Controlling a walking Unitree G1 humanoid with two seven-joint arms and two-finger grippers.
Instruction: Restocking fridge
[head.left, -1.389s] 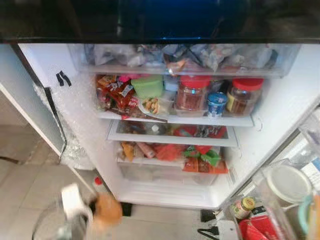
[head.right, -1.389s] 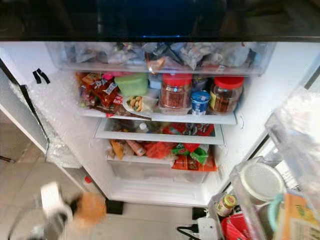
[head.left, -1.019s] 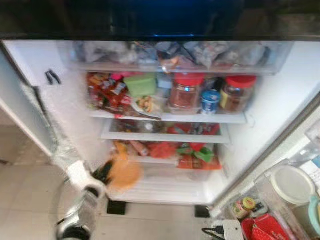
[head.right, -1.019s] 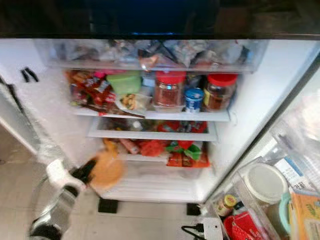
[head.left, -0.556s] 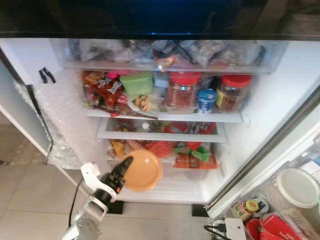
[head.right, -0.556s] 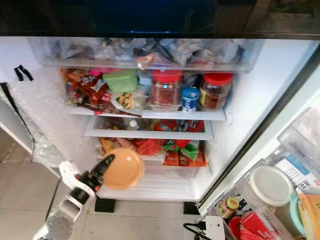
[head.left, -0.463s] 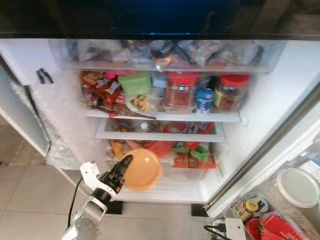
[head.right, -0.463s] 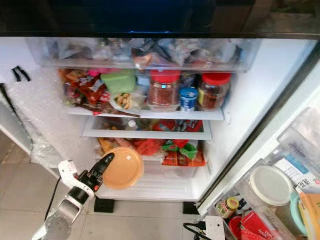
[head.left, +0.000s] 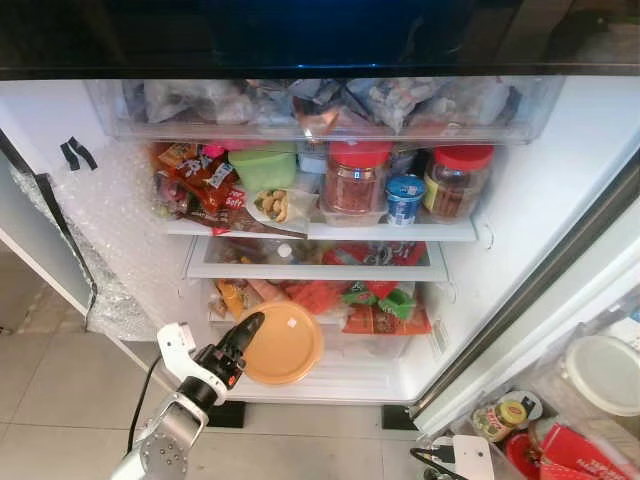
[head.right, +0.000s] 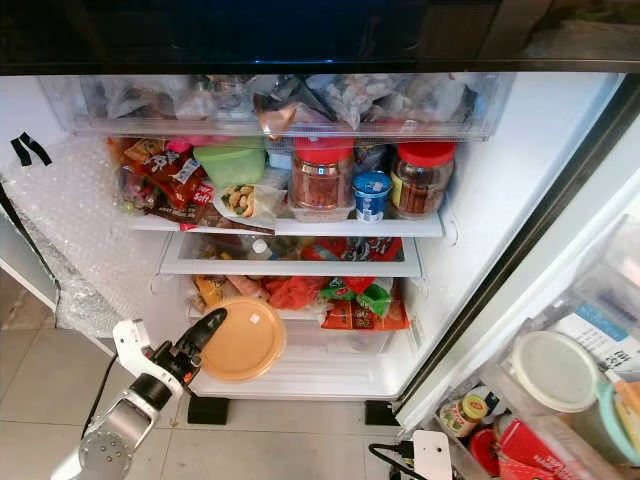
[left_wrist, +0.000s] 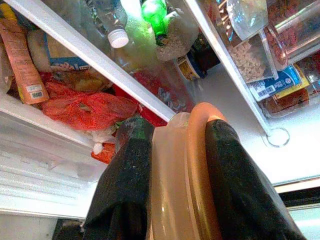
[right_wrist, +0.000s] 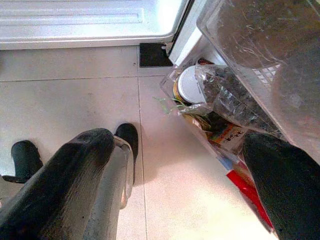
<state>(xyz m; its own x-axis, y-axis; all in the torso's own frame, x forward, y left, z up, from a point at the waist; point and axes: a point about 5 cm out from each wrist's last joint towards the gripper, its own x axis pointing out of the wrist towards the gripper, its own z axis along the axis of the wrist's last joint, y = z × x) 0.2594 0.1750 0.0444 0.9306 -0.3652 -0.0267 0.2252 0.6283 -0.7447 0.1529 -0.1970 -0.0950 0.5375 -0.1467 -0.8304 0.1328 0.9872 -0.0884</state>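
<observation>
Gripping the orange container, the left pincer clamps its rim.

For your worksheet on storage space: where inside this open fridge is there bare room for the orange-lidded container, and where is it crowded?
Free: the white fridge floor below the clear drawer, beside the container held by the left gripper. Crowded: the jar shelf and the packet shelf.

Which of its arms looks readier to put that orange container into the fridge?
The left. Its gripper is shut on the orange lidded container right at the open fridge's lowest shelf. The right gripper hangs open over the floor tiles.
</observation>
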